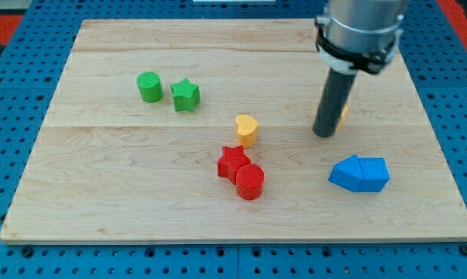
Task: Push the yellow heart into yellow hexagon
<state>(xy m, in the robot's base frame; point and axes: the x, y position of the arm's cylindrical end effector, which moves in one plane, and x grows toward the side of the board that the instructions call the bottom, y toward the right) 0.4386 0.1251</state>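
Observation:
The yellow heart [246,129] stands near the middle of the wooden board. The yellow hexagon [344,114] is mostly hidden behind my rod at the view's right; only a small yellow sliver shows. My tip [324,134] rests on the board right in front of the hexagon, well to the right of the heart.
A red star [232,162] and a red cylinder [250,182] sit together just below the heart. A green cylinder [149,87] and a green star [185,95] are at the upper left. Two blue blocks [359,173] lie together at the lower right. The board [101,194] lies on a blue pegboard.

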